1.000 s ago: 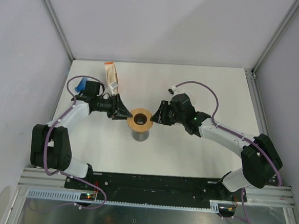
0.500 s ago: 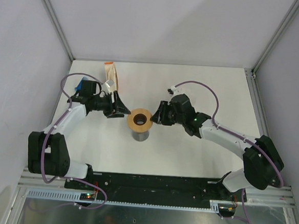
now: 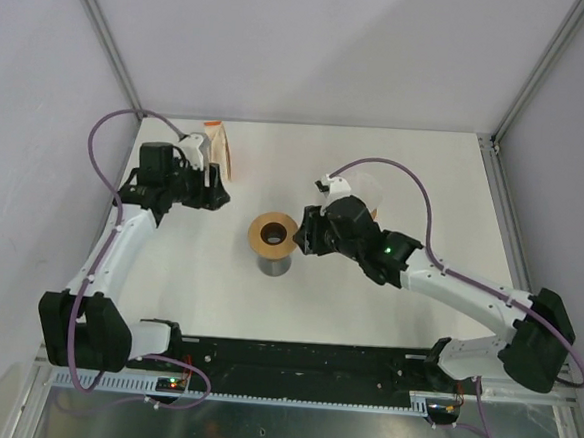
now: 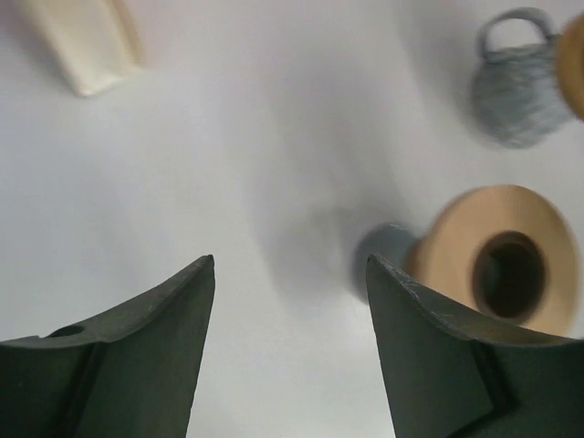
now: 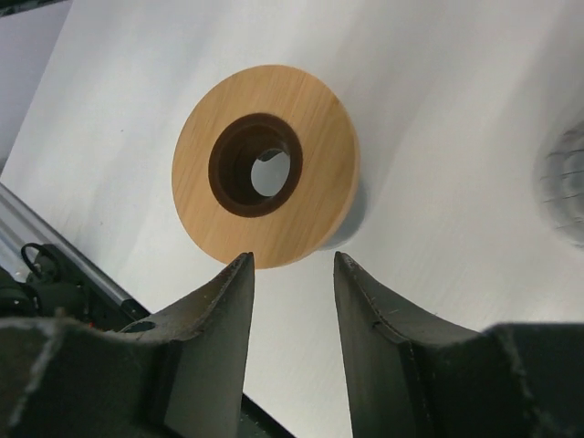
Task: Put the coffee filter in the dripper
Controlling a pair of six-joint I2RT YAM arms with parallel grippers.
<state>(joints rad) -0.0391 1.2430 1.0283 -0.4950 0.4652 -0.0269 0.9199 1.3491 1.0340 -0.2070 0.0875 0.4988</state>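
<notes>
- Coffee filter packet [image 3: 217, 152]: one. One dripper [image 3: 271, 240], two grippers, one grey handled vessel [image 4: 518, 87], all on one white table [image 3: 386, 306].
- Right gripper [image 5: 292, 257]: the nearer of the two, at the dripper's right side. Its fingers are moderately spread with only table between them. The tips sit just short of the dripper's rim, and whether they touch it cannot be told.
- Dripper: stands upright mid-table on a grey base and is topped by a round, pale wooden collar [image 5: 319, 182]. The bore is dark brown, and white table shows straight through it in the right wrist view.
- Left gripper [image 4: 289, 260]: farther back and left, well apart from the dripper. Its fingers are spread wide and pinch nothing.
- Grey handled vessel: beyond the dripper, blurred in the left wrist view, with something tan cut off by the frame edge beside it.
- Coffee filter packet: stands upright at the back left of the table, near the left gripper but clear of its fingertips. It is long and narrow, cream with a tan side and an orange top end. How many filters it holds cannot be told.
</notes>
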